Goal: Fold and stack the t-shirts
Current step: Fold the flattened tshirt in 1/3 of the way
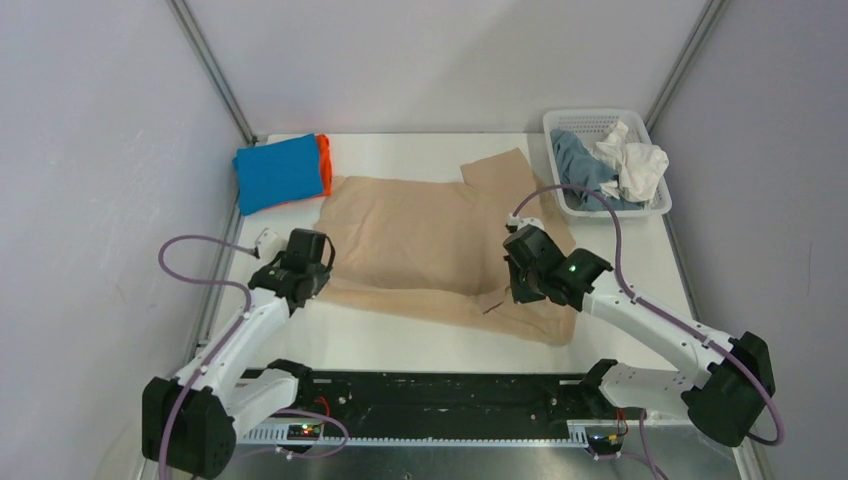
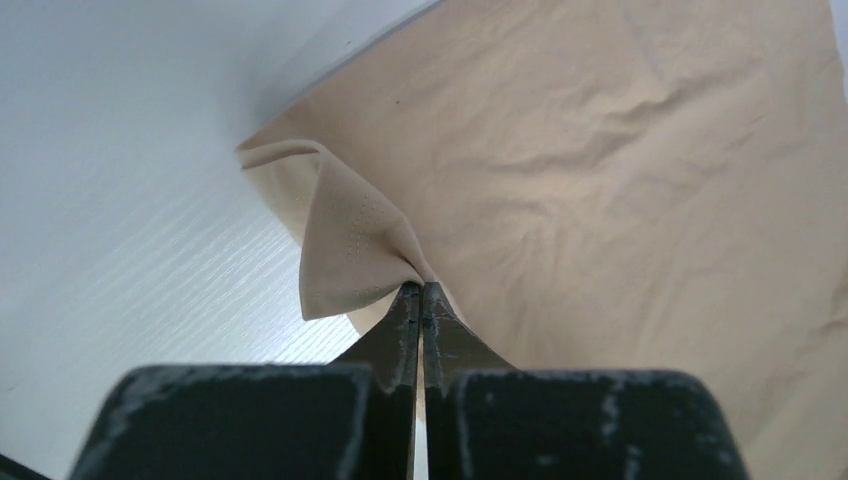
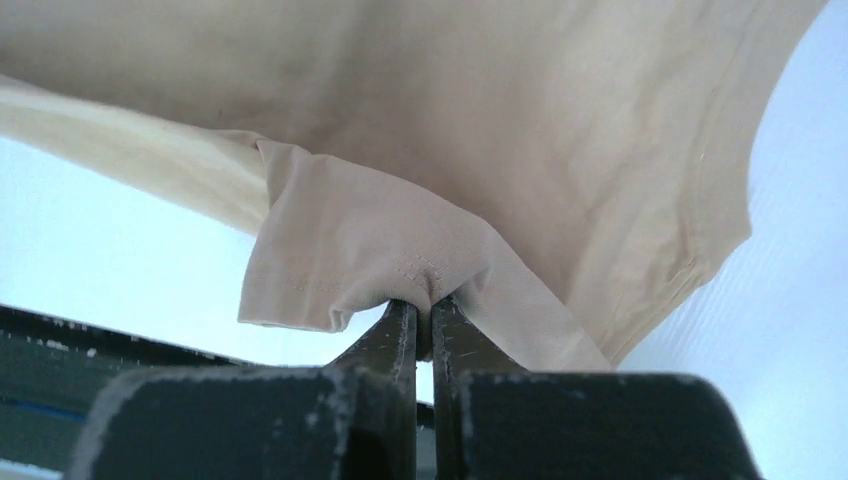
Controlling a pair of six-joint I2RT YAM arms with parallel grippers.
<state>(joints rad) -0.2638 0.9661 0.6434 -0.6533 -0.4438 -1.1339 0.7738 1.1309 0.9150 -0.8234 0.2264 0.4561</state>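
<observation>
White desk (image 1: pixel 400 345) had the beige tee (image 1: pixel 420 235) spread mid-frame, with left jaws and right jaws each pinched shut on a near corner. Blue tee (image 1: pixel 278 172) sat on orange tee (image 1: pixel 324 163), already stacked upper left. White tee (image 1: pixel 635 165) and grey-blue tee (image 1: pixel 578 160) still waited in the basket (image 1: pixel 592 116), upper right.

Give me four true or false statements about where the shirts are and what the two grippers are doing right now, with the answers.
1. The left gripper and right gripper both pinch the beige t-shirt. True.
2. The blue t-shirt lies in the basket. False: it lies folded on the orange t-shirt, far left.
3. The white t-shirt sits crumpled in the basket. True.
4. The beige t-shirt is already folded. False: it lies spread out.
</observation>
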